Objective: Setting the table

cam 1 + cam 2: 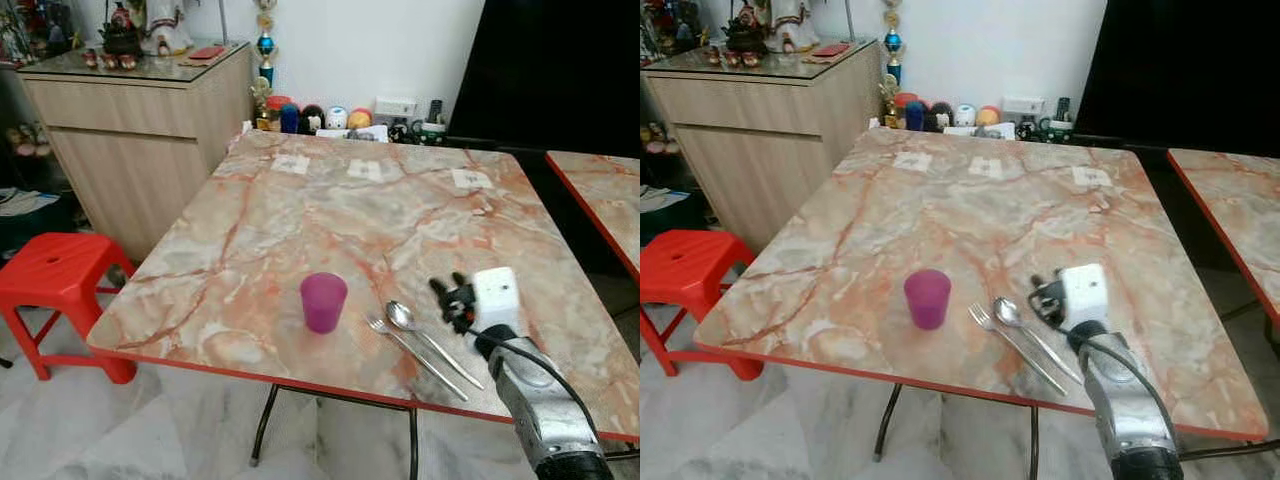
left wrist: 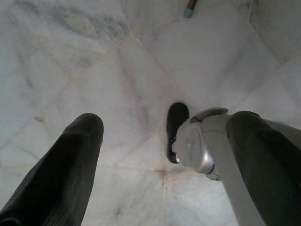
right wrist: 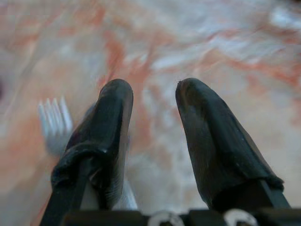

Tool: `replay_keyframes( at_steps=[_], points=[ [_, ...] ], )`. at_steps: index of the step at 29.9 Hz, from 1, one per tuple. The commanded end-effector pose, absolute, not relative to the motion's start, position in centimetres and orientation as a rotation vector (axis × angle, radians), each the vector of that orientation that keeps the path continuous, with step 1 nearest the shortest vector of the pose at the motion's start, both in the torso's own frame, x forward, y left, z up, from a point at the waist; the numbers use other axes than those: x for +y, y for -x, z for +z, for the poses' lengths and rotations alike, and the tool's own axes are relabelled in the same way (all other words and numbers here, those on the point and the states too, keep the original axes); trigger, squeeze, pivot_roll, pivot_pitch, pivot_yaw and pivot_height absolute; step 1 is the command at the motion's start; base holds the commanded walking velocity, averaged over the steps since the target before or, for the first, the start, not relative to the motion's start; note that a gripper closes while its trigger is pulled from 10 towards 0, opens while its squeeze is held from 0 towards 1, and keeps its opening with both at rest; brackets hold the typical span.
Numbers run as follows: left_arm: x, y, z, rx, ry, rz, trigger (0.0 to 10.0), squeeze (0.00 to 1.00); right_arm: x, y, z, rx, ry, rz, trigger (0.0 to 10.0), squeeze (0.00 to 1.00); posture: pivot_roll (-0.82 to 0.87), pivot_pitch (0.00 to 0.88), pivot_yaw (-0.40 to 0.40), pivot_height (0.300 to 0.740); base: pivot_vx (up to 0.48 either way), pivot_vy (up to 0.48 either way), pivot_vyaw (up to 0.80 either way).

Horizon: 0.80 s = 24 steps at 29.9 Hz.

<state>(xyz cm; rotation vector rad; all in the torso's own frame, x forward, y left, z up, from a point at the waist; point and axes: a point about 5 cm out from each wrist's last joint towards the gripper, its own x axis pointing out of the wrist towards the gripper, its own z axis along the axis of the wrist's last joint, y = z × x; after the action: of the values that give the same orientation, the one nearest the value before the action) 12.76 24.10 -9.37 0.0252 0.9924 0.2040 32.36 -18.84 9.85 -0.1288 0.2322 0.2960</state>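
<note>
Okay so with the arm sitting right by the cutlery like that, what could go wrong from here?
The right tool hangs open just beside the spoon and fork; a sideways move could knock them askew. Both lie near the table's front edge, so a push might send them off. The purple cup stands close by and could tip.

One purple cup (image 1: pixel 323 301), one fork (image 1: pixel 415 355) and one spoon (image 1: pixel 428 341) lie on the marble bench (image 1: pixel 330 215), which also carries three small white paper labels (image 1: pixel 365 169). One red plastic stool (image 1: pixel 55 275) stands on the floor, and a second marble bench (image 1: pixel 605 195) sits alongside.
</note>
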Motion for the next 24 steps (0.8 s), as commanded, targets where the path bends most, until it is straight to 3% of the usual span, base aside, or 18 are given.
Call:
replay_keyframes(
  at_steps=[1, 5, 14, 24],
  points=[
    [24.6, -11.8, -9.5, 1.018, -0.023, 0.216, 10.0, 0.00, -18.9, -32.7, 10.0, 0.269, 0.156, 0.330, 10.0, 0.00, 0.07, 0.000, -0.030, 0.740, 0.000, 0.000, 0.00],
    [25.4, -11.0, -9.5, 1.022, -0.023, 0.234, 10.0, 0.00, -17.5, -32.3, 10.1, 0.305, 0.177, 0.498, 10.0, 0.00, 0.08, 0.000, -0.031, 0.740, 0.000, 0.000, 0.00],
    [25.1, -12.1, -9.3, 1.018, -0.028, 0.228, 10.0, 0.00, -15.8, -30.8, 9.5, 0.362, 0.142, 0.640, 10.0, 0.00, 0.07, 0.000, -0.026, 0.740, 0.000, 0.000, 0.00],
    [25.2, -11.4, -9.5, 1.026, -0.028, 0.225, 10.0, 0.00, -15.8, -30.6, 8.6, 0.415, 0.115, 0.625, 10.0, 0.00, 0.07, 0.000, -0.023, 0.740, 0.000, 0.000, 0.00]
  ],
)
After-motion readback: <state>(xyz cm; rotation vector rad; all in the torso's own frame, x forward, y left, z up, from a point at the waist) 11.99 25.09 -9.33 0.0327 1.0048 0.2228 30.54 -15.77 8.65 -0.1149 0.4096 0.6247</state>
